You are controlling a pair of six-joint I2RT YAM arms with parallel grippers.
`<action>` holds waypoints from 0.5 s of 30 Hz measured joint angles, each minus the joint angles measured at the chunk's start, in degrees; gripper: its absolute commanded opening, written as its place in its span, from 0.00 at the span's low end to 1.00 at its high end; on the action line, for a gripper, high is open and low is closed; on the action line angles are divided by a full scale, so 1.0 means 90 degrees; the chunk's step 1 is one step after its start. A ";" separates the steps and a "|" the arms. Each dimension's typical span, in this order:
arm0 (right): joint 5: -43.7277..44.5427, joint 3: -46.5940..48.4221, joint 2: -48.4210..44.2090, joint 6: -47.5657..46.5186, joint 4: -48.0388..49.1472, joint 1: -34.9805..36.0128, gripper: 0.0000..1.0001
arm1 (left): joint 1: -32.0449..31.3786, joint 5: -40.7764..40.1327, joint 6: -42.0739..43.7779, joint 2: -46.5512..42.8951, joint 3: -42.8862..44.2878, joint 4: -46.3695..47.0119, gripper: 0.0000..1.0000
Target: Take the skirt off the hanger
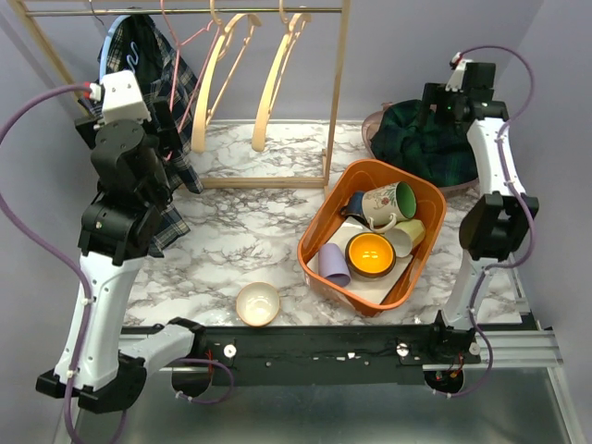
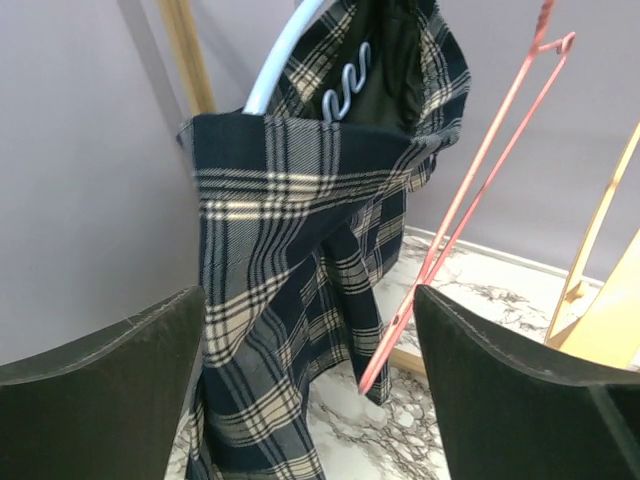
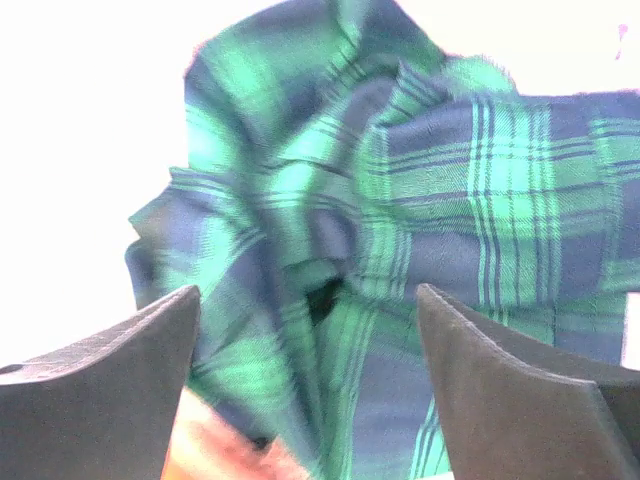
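Note:
A navy and cream plaid skirt (image 1: 165,83) hangs from a light blue hanger (image 2: 283,60) at the left end of the wooden rack (image 1: 333,83). In the left wrist view the skirt (image 2: 290,260) hangs straight ahead, between and beyond my fingers. My left gripper (image 2: 310,400) is open and empty, close in front of the skirt's upper part. My right gripper (image 3: 308,390) is open and empty, just above a crumpled green plaid cloth (image 3: 400,220) at the back right (image 1: 425,134).
A pink wire hanger (image 2: 470,190) hangs right of the skirt, with two wooden hangers (image 1: 240,74) further right. An orange bin (image 1: 326,242) holds mugs and bowls. A small bowl (image 1: 257,303) sits near the front edge. The green cloth lies in a shallow dish (image 1: 375,120).

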 measured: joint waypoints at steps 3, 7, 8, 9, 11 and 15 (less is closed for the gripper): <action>-0.0333 -0.0442 -0.0882 0.0289 0.0051 0.0000 1.00 | 0.0129 0.0311 0.0151 0.0369 0.0508 -0.0318 0.91; -0.0729 -0.0967 -0.1753 0.0653 0.0112 0.0000 1.00 | 0.0447 0.0746 0.0255 0.0780 0.1462 -0.0899 0.90; -0.0852 -0.1110 -0.1923 0.0750 0.0112 0.0000 1.00 | 0.0532 0.0792 0.0265 0.0903 0.1758 -0.1010 0.90; -0.1015 -0.1314 -0.2091 0.0835 0.0168 0.0000 1.00 | 0.0680 0.0918 0.0279 0.1039 0.2103 -0.1103 0.89; -0.1231 -0.1649 -0.2339 0.0962 0.0223 0.0000 1.00 | 0.1044 0.1132 0.0284 0.1309 0.2742 -0.1345 0.88; -0.1632 -0.2696 -0.3062 0.1163 0.0471 0.0000 1.00 | 0.1868 0.1671 0.0277 0.1987 0.4022 -0.1855 0.81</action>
